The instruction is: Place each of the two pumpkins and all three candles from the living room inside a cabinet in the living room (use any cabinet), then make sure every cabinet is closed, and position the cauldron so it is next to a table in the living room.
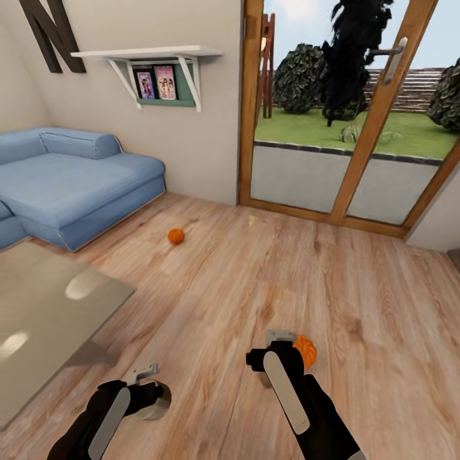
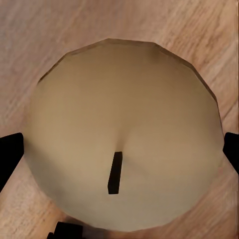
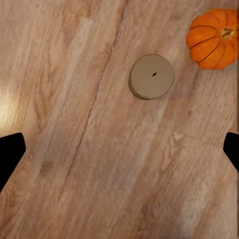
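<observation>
Left to right in the head view: glass table (image 1: 45, 319) at lower left, blue sofa (image 1: 70, 185) at upper left, one pumpkin (image 1: 176, 236) alone on the wood floor (image 1: 358, 287) left of centre. Left gripper (image 1: 148, 383) at bottom left holds a candle (image 1: 155, 399); in the left wrist view the candle (image 2: 124, 134) sits between the dark fingertips (image 2: 10, 154), jaws apparently pinching its sides, contact itself not clear. Likely light, rigid, waxy-smooth, so grip low across the round wall, not near the wick (image 2: 115, 172). Right gripper (image 1: 281, 342) at bottom centre-right, a second pumpkin (image 1: 305, 350) just beside it, partly hidden by the arm. In the right wrist view the jaws are spread wide and empty, fingertips (image 3: 10, 159) cut by the frame edges; another candle (image 3: 151, 76) lies on bare floor near the pumpkin (image 3: 215, 38), apart from it. Pumpkin looks hard and ribbed; take it across the middle. Glass door (image 1: 345, 115) at upper right.
</observation>
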### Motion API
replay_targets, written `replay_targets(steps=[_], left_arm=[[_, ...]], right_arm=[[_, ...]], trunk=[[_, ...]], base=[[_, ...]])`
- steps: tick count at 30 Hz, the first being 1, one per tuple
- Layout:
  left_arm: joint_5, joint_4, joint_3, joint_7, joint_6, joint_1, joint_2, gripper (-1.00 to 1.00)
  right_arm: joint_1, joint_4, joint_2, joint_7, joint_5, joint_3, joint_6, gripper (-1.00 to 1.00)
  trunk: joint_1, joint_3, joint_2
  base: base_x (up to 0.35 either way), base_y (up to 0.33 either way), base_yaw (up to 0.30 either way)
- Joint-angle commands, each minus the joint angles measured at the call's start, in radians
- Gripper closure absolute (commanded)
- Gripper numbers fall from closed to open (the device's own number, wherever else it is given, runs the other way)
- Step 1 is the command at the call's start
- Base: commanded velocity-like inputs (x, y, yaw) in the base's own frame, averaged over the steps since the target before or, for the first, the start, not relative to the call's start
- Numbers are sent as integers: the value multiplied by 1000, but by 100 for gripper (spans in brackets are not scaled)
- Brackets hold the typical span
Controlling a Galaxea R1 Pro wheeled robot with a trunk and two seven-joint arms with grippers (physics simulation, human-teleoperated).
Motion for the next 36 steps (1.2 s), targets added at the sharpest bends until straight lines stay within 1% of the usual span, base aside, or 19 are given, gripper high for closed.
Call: replay_targets(steps=[1,2,6,14,17,18,19,20,21,22,23,24,26,29,36], left_arm=[[11,-1,-3,10,-1,0,1,100],[12,-1,-4,10,-13,0,1,100],[13,-1,-7,10,-22,0,1,100],[14,-2,-8,10,-22,0,1,100],[21,-38,-3,10,-13,0,-4,100],[22,-76,0,9,2,0,-7,100],[23,-117,3,9,32,0,-7,100],[23,-156,12,9,81,0,-7,100],[24,-177,26,9,117,0,-7,100],[24,-190,50,8,150,0,-7,100],[24,-202,90,7,189,0,-7,100],[24,-207,111,7,205,0,-7,100],[24,-213,139,7,226,0,-7,100],[24,-222,149,7,248,0,-6,100],[23,-224,145,7,263,0,-4,100]], right_arm=[[-1,-1,0,-10,-9,1,2,-100],[-1,-1,0,-10,-9,1,2,-100],[-1,-1,0,-10,-9,0,2,-100],[-1,0,0,-10,-9,-1,2,-100],[-1,1,0,-10,-10,-4,2,-100],[-1,2,0,-11,-10,-6,2,-100],[-1,4,0,-11,-10,-8,1,-100],[-1,9,0,-11,-9,-9,1,-100],[-1,13,0,-12,-9,-9,1,-100],[-1,16,0,-13,-9,-9,0,-100],[-1,19,0,-14,-8,-10,0,-100],[-1,21,0,-16,-8,-10,-1,-100],[-1,24,0,-19,-8,-10,-2,-100],[-1,37,0,-20,-8,-10,-2,-100],[-1,92,0,-13,-8,-11,-9,-100]], trunk=[[0,-1,0],[0,-1,0],[0,-1,0],[0,-1,0],[0,-1,0],[0,-1,0],[0,-1,0],[0,-1,0],[4,-4,-7],[8,-7,-14],[12,-10,-21],[16,-13,-28],[23,-20,-42],[35,-29,-63],[62,-51,-112]], base=[[222,-105,5],[188,-182,2],[211,-161,1],[230,5,0],[25,1,0],[7,0,0],[3,0,0],[2,0,0],[1,0,0],[0,0,0],[0,0,0],[0,0,0],[0,0,0],[0,0,0],[0,0,0]])
